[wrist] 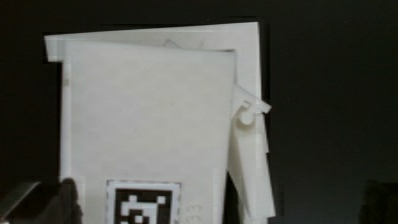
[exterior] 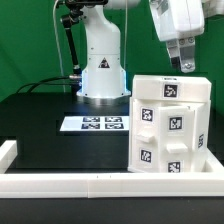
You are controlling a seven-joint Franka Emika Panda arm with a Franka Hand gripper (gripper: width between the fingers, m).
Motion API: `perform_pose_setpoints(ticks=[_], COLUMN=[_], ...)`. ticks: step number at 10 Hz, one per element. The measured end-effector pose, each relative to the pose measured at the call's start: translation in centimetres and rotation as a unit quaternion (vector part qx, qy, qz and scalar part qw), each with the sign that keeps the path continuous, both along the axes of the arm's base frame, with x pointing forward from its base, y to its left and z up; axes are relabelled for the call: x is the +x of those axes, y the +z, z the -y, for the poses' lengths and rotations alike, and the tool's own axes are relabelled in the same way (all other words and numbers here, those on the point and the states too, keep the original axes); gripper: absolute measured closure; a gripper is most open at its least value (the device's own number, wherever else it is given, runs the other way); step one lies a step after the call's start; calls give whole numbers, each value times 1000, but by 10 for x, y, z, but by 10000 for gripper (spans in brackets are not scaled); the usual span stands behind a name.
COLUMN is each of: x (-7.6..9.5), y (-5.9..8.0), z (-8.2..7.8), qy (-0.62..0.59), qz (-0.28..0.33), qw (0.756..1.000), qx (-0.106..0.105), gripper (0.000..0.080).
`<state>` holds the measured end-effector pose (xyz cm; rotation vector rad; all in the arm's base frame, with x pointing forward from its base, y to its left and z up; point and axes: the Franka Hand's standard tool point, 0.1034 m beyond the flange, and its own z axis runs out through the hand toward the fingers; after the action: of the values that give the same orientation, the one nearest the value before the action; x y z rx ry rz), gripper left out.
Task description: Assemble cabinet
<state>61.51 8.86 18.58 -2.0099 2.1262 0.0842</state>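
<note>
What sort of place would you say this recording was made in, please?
Most likely a robotics lab bench: a Panda arm's base bolted to a black table, a marker board lying flat on it, a green backdrop, and a tagged cabinet under the gripper.

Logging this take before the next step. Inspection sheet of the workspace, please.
Surface: black table, bare in the middle.
Job's things: cabinet stands on the exterior view's right, against the rail, several tags on its front.
Clutter: nothing seen.
Gripper: gripper hangs above the cabinet's top, apart from it; open.
Cables: black cable runs from the arm's base to the exterior view's left.
Surroundings: marker board lies flat before the base; green backdrop.
</note>
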Motion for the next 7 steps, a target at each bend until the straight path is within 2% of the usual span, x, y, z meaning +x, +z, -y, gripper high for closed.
perform_pose_setpoints(ticks=[2,3,4,6,7], x=[-1,-1,-2,2,2], y=[-2,-9,-11,-6,-6], z=[-1,-1,-2,-5,-5], qy=[12,68,140,261,327], qz=[1,5,12,34,43], qw=[1000,998,990,964,943], qx=[-2,-12,-25,-41,-46], gripper=[2,2,2,2,2])
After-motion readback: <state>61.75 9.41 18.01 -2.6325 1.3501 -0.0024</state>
